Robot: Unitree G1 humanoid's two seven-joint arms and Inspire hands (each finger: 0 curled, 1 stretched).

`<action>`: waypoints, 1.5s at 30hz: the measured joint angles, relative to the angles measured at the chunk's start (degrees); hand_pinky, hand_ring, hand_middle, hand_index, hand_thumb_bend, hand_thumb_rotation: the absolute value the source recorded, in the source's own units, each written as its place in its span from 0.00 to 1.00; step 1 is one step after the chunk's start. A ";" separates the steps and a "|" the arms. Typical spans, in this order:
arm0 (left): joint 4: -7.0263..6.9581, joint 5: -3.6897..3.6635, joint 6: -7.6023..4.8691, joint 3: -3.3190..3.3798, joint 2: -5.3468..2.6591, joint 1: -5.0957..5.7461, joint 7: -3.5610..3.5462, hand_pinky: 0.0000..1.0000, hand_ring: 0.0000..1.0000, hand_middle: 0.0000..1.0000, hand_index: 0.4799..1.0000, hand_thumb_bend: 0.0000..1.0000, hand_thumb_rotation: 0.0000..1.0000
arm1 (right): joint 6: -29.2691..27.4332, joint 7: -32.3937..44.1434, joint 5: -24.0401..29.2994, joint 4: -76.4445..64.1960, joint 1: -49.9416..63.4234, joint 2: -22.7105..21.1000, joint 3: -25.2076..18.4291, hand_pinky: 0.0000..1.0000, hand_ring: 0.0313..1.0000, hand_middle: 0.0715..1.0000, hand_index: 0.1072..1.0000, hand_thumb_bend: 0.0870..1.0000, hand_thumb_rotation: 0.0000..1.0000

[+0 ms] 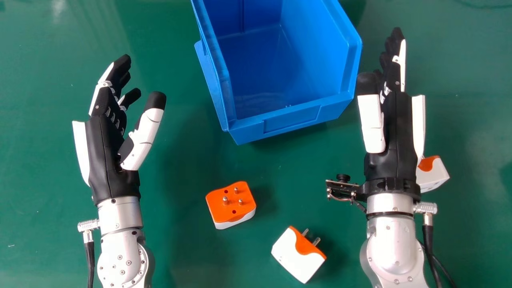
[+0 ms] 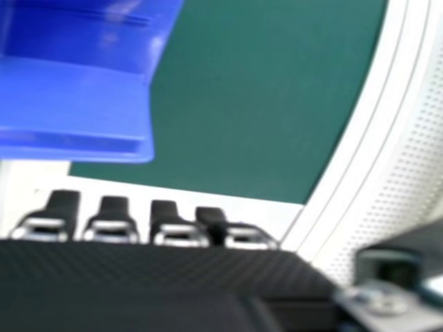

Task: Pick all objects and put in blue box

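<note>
Fingers relaxed and wide on our left hand [image 1: 106,148], near straight on our right hand [image 1: 392,136], both unloaded. We should back off toward the table's [image 1: 180,248] near edge, then pinch the orange-faced adapter [image 1: 231,206] by its white sides, clear of its upturned metal pins. White-sided adapter [image 1: 298,256] sits nearer that edge, third adapter [image 1: 435,176] rightward, blue box [image 1: 292,120] beyond.

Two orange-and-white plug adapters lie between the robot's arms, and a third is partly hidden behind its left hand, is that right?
Not quite: the head view shows the third plug adapter partly hidden behind the right robot hand. The pins-up adapter and the tilted adapter do lie between the arms.
</note>
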 measured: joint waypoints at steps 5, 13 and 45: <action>0.00 0.03 0.00 -0.04 0.00 0.00 0.18 0.82 0.89 0.88 0.64 0.79 0.56 | 0.00 0.25 0.00 0.00 0.00 -0.01 0.00 0.97 1.00 1.00 0.99 0.74 1.00; 0.10 0.33 -0.01 -0.05 -0.06 0.00 0.34 0.82 0.89 0.88 0.64 0.78 0.56 | 0.03 0.29 0.01 0.00 0.00 -0.01 -0.11 0.97 1.00 1.00 0.99 0.72 1.00; 0.31 0.19 0.00 -0.04 -0.06 -0.30 -0.54 0.82 0.89 0.88 0.64 0.78 0.55 | 14.04 2.47 -12.61 -10.68 2.01 -6.05 -3.61 0.91 0.96 0.98 0.98 0.68 1.00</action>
